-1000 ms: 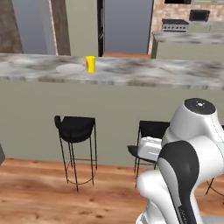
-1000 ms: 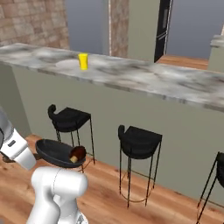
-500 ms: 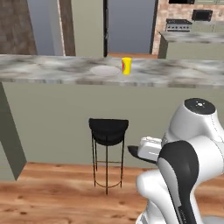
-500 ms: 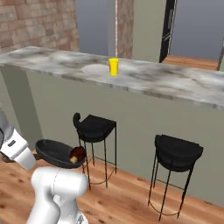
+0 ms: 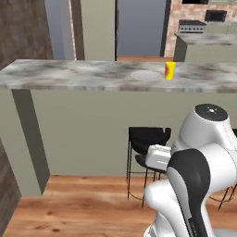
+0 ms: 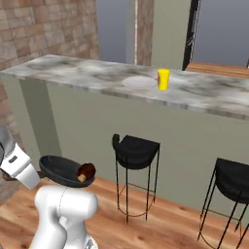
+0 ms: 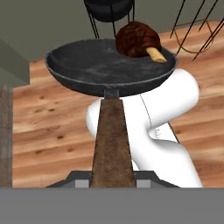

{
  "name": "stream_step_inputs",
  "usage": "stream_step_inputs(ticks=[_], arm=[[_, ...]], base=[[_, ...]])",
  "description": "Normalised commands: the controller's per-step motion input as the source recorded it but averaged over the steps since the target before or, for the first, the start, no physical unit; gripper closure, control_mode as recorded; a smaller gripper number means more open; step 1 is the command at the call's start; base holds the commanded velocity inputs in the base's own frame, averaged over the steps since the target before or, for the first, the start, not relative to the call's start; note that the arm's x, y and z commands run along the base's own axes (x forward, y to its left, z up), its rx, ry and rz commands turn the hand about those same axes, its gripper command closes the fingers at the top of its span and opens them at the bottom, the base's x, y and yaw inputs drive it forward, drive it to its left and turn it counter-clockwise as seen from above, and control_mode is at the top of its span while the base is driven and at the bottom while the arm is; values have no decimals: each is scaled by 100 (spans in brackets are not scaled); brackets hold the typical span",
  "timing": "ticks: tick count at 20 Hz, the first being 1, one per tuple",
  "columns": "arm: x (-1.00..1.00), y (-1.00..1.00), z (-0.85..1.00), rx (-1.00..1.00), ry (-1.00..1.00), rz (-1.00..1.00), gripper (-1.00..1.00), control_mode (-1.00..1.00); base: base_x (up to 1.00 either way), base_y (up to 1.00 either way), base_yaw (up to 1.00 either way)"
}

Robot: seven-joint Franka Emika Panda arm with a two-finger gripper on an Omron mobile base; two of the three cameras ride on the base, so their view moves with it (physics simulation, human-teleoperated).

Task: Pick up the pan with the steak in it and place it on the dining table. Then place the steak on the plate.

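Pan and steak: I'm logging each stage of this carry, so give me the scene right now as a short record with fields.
pan: held up by its wooden handle, above the wood floor, level
steak: inside the pan, at its far rim
gripper: fingertips closed on either side of the handle
dining table: ahead of the robot, higher than the pan
plate: flat on the table top
yellow cup: upright, just beside the plate
stools: black, under the table edge
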Motion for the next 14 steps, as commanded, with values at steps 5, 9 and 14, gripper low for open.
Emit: stream_step_inputs(ticks=[5, 9, 14], arm=[[0, 0, 0, 0, 0, 0, 100, 100], [0, 0, 0, 0, 0, 0, 100, 100], [0, 0, 0, 0, 0, 0, 100, 100]], base=[[0, 84, -9], [-1, 72, -9], [-11, 9, -1]])
